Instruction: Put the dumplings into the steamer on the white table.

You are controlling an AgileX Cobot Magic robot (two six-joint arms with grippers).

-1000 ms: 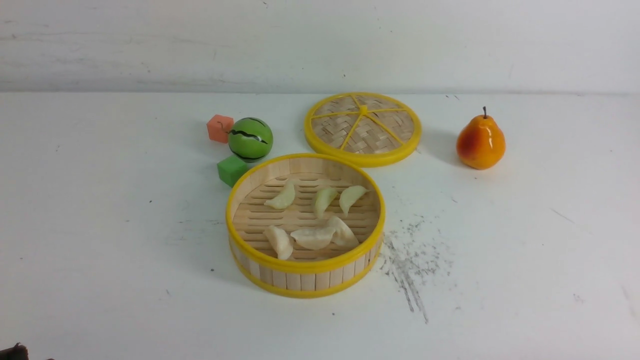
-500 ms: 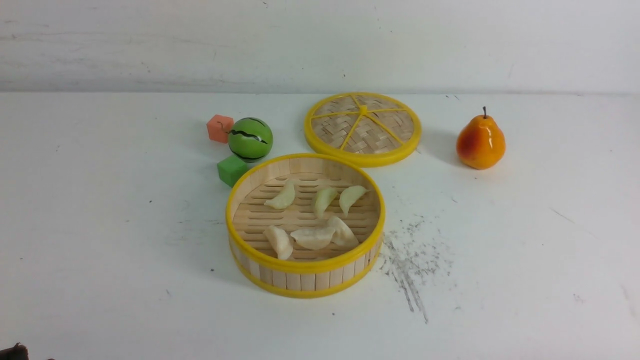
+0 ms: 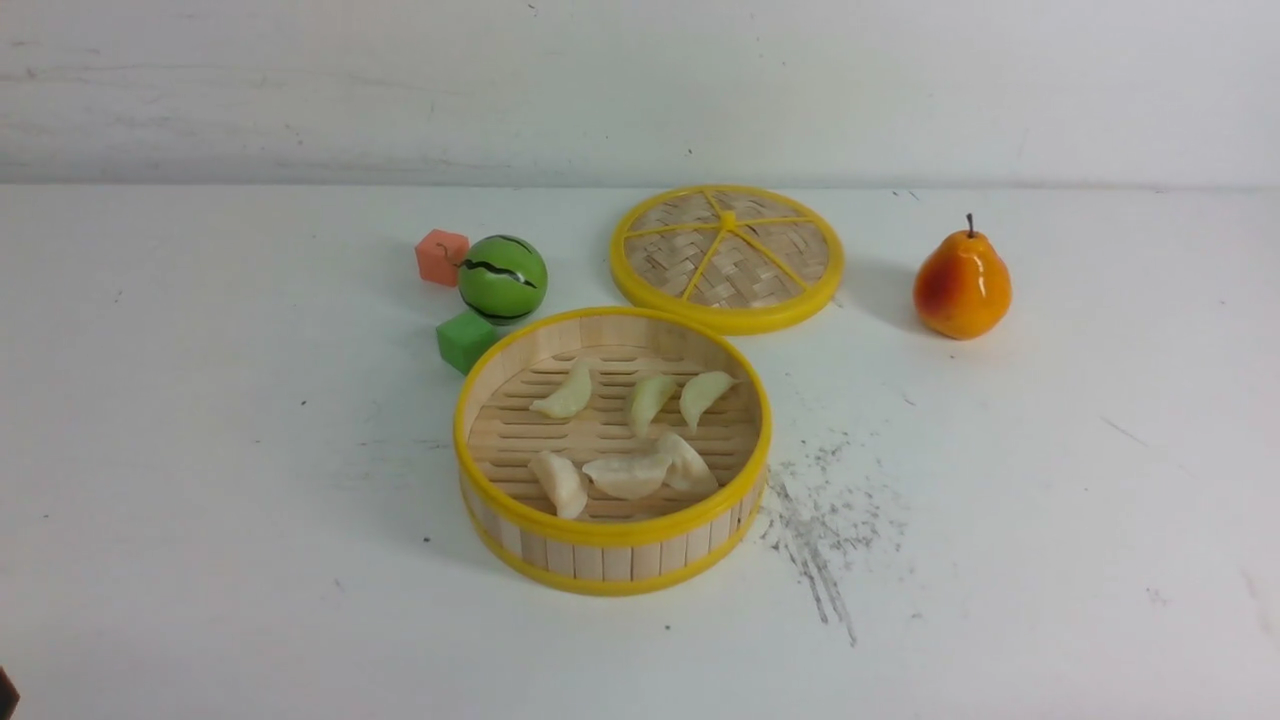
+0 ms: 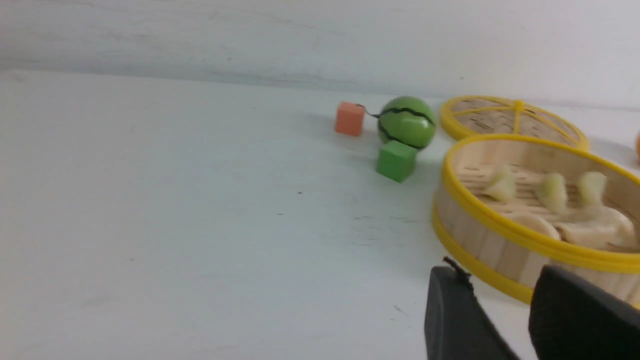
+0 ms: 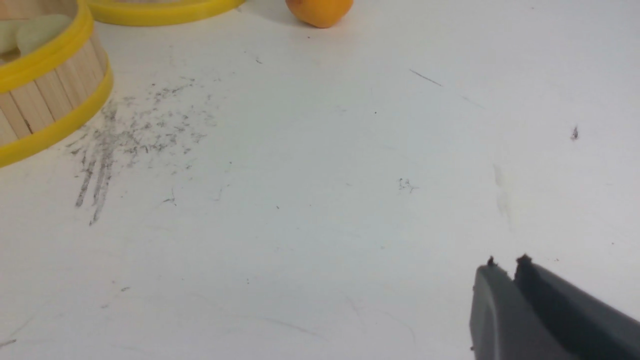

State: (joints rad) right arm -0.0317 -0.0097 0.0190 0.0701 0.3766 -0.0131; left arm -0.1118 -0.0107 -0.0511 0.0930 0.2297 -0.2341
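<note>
1. Front view: steamer (image 3: pixel 612 450) sits mid white table (image 3: pixel 200 450). All 6 dumplings (image 3: pixel 625 440) lie inside on the slatted floor: 3 at the far side, 3 at the near side, the near 3 touching or overlapping. They are pale cream, crescent-shaped, w/ pleated edges. Lid (image 3: pixel 727 256) lies flat behind the steamer; pear (image 3: pixel 961 284) is well apart to the right. Only a tip of the left gripper shows here, at the bottom left corner.
2. Left wrist view: left gripper (image 4: pixel 497 305) is high over the table, well away from the steamer, fingers apart w/ a clear gap, nothing between them. Green cube (image 4: pixel 396 160) and melon ball (image 4: pixel 407 122) stand just beside the steamer.
3. Right wrist view: right gripper (image 5: pixel 505 272) is over bare table, jaws nearly together w/ a thin slit, holding nothing.
4. Risk, judged: task looks done. A sideways move of the left arm is unlikely to strike the steamer, as the gripper is high and well away.
</note>
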